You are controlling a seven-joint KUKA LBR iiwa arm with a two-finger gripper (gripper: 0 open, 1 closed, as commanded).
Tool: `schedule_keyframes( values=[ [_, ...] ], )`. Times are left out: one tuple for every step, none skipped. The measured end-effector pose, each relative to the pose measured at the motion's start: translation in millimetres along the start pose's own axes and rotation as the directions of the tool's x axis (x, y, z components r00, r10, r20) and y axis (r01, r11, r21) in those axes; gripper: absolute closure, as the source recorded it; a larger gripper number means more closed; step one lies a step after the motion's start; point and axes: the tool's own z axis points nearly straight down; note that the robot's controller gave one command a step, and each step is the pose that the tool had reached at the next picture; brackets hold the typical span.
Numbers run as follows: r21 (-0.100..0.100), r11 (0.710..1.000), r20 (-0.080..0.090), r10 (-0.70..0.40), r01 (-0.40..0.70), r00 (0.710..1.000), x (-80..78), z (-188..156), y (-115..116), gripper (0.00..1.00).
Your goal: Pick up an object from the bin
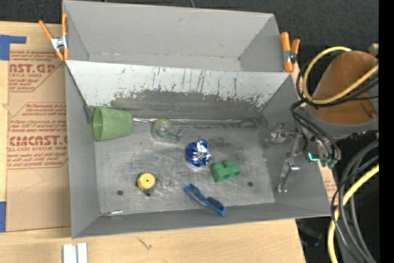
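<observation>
With the hand (288, 164) low by the right wall of the bin (184, 80), released or clenched I cannot tell, it should probably shift left over the nearest thing, the green block (225, 170), then descend squarely.

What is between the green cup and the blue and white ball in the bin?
In the camera view, a small clear round thing lies between the green cup and the blue and white ball, a little toward the back wall.
</observation>
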Motion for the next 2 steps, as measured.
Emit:
schedule_keyframes(
  values=[
    [0.004,0.985,0.014,-0.173,0.173,0.985,-20.5,68.4,84.4,0.00],
    [0.006,0.986,0.020,-0.170,0.170,0.985,-22.0,66.0,82.7,1.00]
  ],
)
